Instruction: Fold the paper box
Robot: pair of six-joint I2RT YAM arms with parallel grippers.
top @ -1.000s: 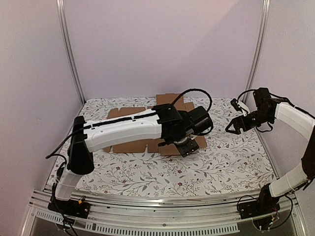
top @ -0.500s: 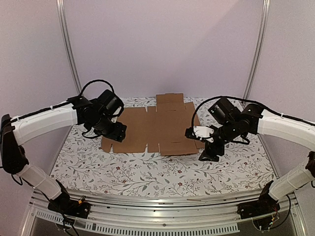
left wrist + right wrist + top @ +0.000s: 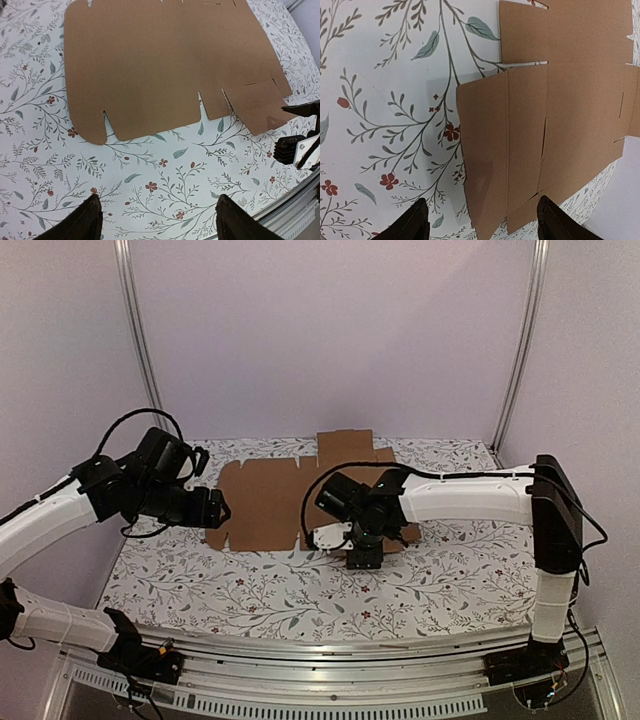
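Observation:
The paper box (image 3: 265, 502) lies flat and unfolded on the floral table, a brown cardboard sheet with flaps and slits. My left gripper (image 3: 217, 508) hovers at the sheet's left edge. In the left wrist view it (image 3: 160, 222) is open over bare tablecloth, with the sheet (image 3: 160, 65) ahead of it. My right gripper (image 3: 362, 556) hangs over the sheet's front-right flap. In the right wrist view that flap (image 3: 490, 160) lies below and between its wide-apart fingers (image 3: 417, 222), and the gripper (image 3: 482, 225) is open, holding nothing.
The table (image 3: 300, 590) wears a white cloth with leaves and red flowers. Aluminium posts (image 3: 140, 340) stand at the back corners against plain walls. A metal rail (image 3: 330, 665) runs along the near edge, carrying both arm bases.
The left arm, stretched right across the sheet a second ago, has swung back to its left edge. The right arm came in from the far right to the front-right flap. The sheet stayed flat.

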